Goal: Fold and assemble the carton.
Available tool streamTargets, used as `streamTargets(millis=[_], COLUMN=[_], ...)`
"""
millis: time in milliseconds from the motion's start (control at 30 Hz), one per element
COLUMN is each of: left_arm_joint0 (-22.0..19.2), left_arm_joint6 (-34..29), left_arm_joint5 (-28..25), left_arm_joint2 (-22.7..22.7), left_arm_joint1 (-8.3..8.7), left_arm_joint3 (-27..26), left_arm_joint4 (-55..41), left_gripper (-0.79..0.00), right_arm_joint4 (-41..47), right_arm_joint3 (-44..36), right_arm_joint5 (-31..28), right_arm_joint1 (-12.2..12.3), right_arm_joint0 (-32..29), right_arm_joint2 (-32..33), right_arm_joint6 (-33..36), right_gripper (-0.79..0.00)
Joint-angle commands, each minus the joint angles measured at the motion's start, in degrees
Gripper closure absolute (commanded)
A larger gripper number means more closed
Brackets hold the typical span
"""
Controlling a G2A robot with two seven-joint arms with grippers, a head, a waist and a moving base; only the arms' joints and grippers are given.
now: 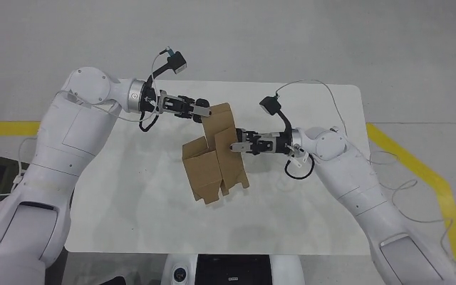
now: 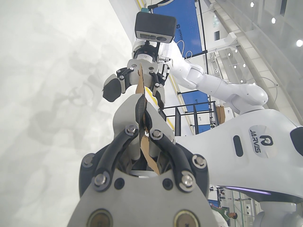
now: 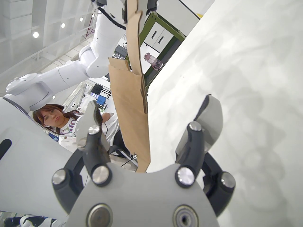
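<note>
The carton (image 1: 214, 160) hangs half-opened over the middle of the table (image 1: 128, 206); whether its lower end touches the top I cannot tell. My left claw (image 1: 205, 112) is pressed together on its top flap. My right claw (image 1: 235, 147) is spread, a finger on either side of a side panel's edge, not gripping it. Past the table's edge stands a green cabinet (image 3: 163, 34) with a pink bottle (image 3: 153, 61) by it. A yellow line (image 1: 18, 128) crosses the grey floor.
</note>
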Motion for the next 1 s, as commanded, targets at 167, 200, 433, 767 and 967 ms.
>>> streamTargets(millis=[167, 200, 433, 767, 967], left_arm_joint0=[-0.46, -0.48, -0.88, -2.27, -1.6], left_arm_joint6=[0.05, 0.0, -0.47, 0.37, 3.24], left_arm_joint5=[-0.05, 0.0, 0.47, -0.36, -3.24], left_arm_joint2=[1.04, 1.17, 2.14, -0.27, -1.72], left_arm_joint1=[0.47, 0.53, 1.03, 2.32, 3.45], left_arm_joint3=[0.05, 0.03, -0.45, 1.97, 2.85], left_arm_joint4=[-0.97, -1.21, -2.43, -5.58, -1.99], left_gripper=[0.0, 0.0, -0.249, -0.785, -0.785], right_arm_joint4=[0.61, 0.71, 3.65, 8.93, 12.91], right_arm_joint3=[-0.25, -0.31, -0.96, 0.95, 2.22], right_arm_joint5=[0.13, 0.11, -0.4, -0.98, 2.07], right_arm_joint1=[0.32, 0.38, 0.85, 1.7, 2.14], right_arm_joint0=[0.61, 0.67, 0.65, 0.97, 1.34], right_arm_joint2=[-1.56, -1.81, -3.62, -4.02, -0.79], right_arm_joint6=[0.13, 0.11, -0.4, -0.98, -1.97], right_gripper=[0.0, 0.0, 0.0, 0.0, 0.0])
